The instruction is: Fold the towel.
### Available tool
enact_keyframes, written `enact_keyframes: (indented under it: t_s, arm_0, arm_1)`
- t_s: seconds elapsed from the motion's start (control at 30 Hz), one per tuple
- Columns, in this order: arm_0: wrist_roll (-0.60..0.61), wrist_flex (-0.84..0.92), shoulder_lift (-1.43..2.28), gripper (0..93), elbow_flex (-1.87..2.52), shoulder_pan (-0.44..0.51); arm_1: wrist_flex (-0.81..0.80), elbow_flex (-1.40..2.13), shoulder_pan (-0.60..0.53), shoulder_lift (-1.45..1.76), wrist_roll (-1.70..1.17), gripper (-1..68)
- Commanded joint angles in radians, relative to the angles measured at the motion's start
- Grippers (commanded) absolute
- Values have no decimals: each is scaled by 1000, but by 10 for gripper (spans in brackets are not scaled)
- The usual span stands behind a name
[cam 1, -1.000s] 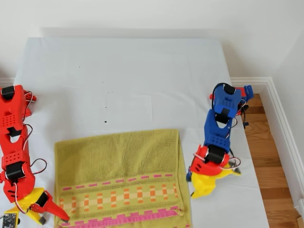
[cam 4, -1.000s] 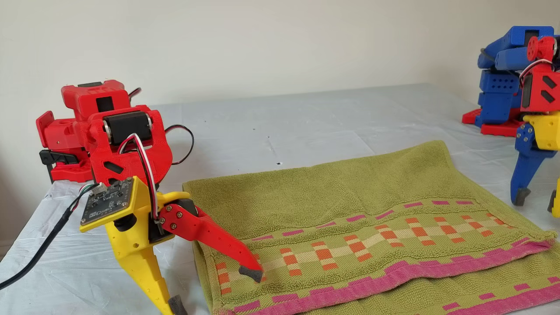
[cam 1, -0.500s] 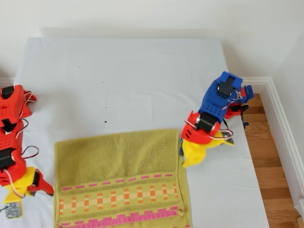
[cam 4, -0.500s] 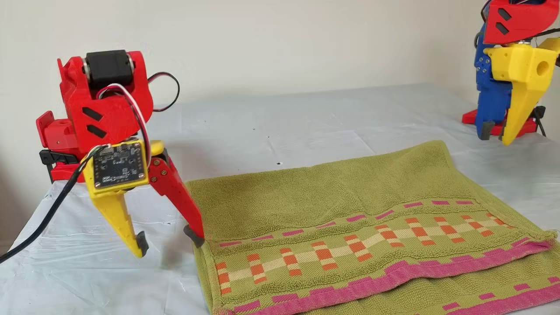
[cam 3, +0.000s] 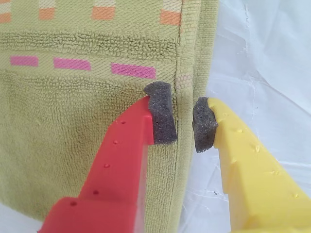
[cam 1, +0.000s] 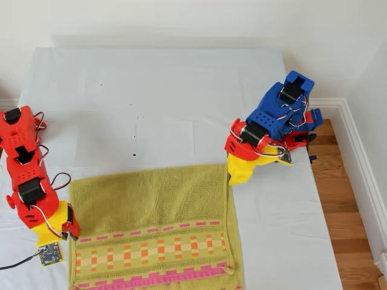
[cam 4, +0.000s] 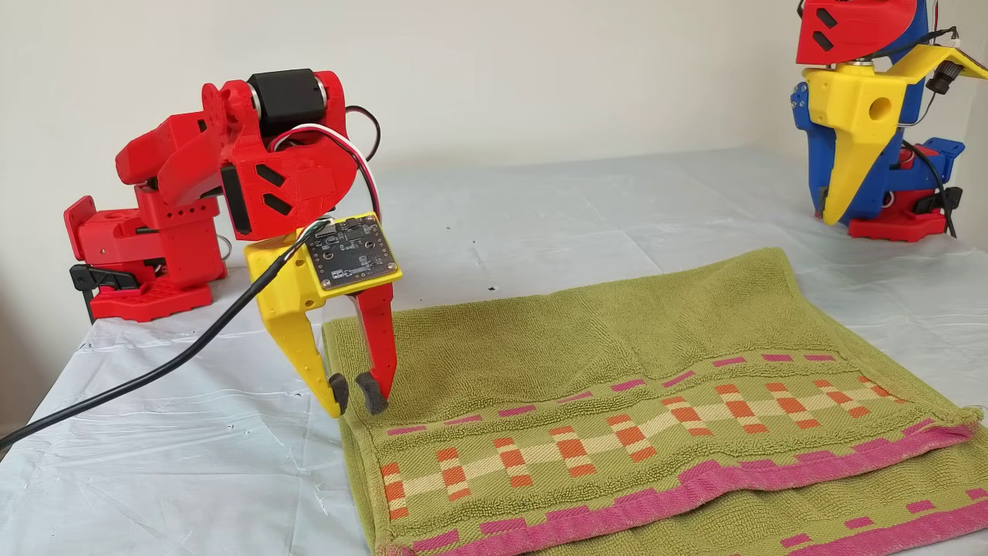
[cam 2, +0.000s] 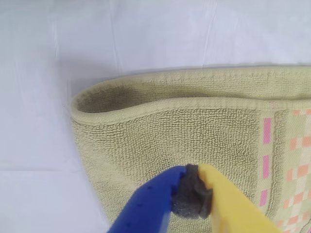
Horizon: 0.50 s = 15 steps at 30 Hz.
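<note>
**Item 1, my second gripper** (cam 3: 183,124): red and yellow jaws a little apart, foam pads (cam 3: 161,119) straddling the towel's side hem, the red one over the cloth, the yellow one over the sheet. Nothing clamped yet. Risk, as I judge it: closing here may catch only the top layer, or the pads may slip off the thick hem, so the fold drags crooked.

**Item 2, the towel** (cam 1: 154,226): yellow-green terry, lying already doubled on the white sheet (cam 1: 157,90) toward the exterior view's bottom, pink border and orange-pink band nearest that edge. The lower layer sticks out past the upper at the border, so a further fold may carry that mismatch.

**Item 3, my first gripper** (cam 2: 192,191): blue and yellow jaws together, holding nothing, poised above the towel's folded corner, where the layers gape. Risk: if only one arm lifts, the cloth would twist.

**Item 4, cable** (cam 4: 154,371): black lead trailing off my second gripper's camera board across the sheet; it could snag on a long sweep.

**Item 5, beyond**: bare sheet, a few dark specks, the wall. Nothing blocks the fold.
</note>
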Motion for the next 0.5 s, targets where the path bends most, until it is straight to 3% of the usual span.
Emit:
enact_keyframes:
  t_s: [0.0, 0.2, 0.47]
  arm_0:
    - [-75, 15, 196, 82, -66, -18]
    - [-308, 12, 727, 14, 833, -57]
    - [-495, -26, 946, 14, 1106, -120]
  arm_1:
    - [8, -8, 15, 98, -14, 11]
    - [8, -57, 52, 15, -40, 10]
    - [8, -94, 72, -51, -44, 11]
